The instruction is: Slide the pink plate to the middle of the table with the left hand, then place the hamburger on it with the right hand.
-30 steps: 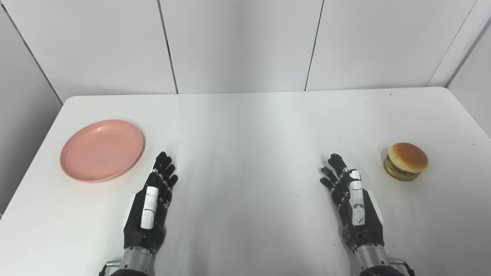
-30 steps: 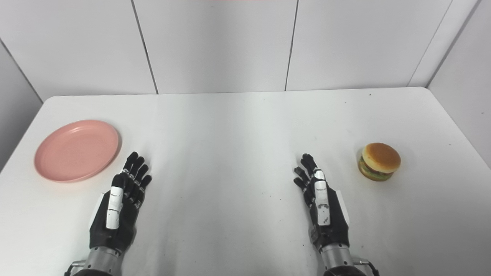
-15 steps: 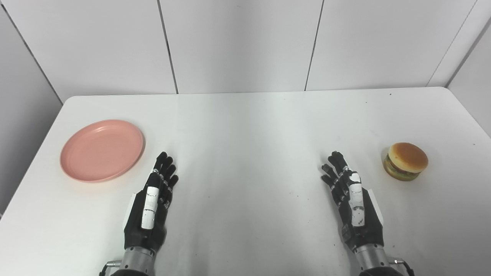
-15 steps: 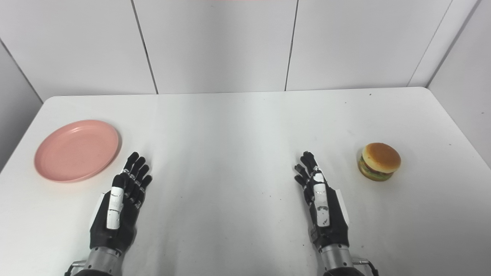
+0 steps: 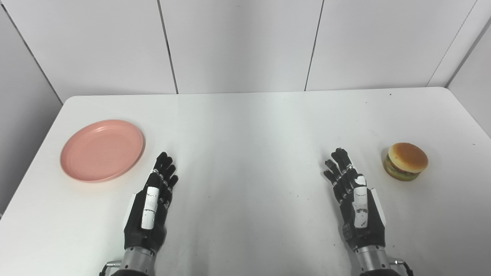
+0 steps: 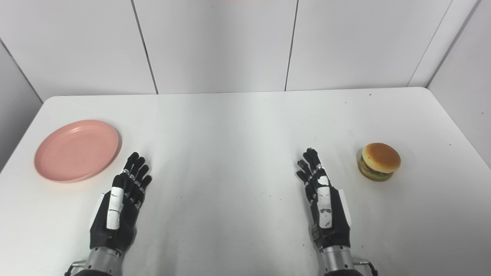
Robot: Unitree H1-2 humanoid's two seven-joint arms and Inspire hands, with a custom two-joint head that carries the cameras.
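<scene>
Pink round plastic plate (image 5: 102, 149) lies unmoved at the white table's (image 5: 245, 126) left side, toy hamburger (image 5: 406, 161) far right, while left hand (image 5: 150, 209) and right hand (image 5: 356, 205) hover empty with straight, slightly spread fingers.

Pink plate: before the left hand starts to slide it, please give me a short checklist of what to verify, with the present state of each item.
1. Pink plate lies flat on the table, at the left side, nothing on it: ok.
2. Left hand holds nothing, fingers apart: ok.
3. Left hand touches the plate: not ok; it is beside the plate's near right edge, with a gap.
4. Middle of the table has nothing in the plate's way: ok.
5. Right hand is free, apart from the hamburger: ok.
6. Hamburger stands upright at the right side, away from the sliding path: ok.
</scene>
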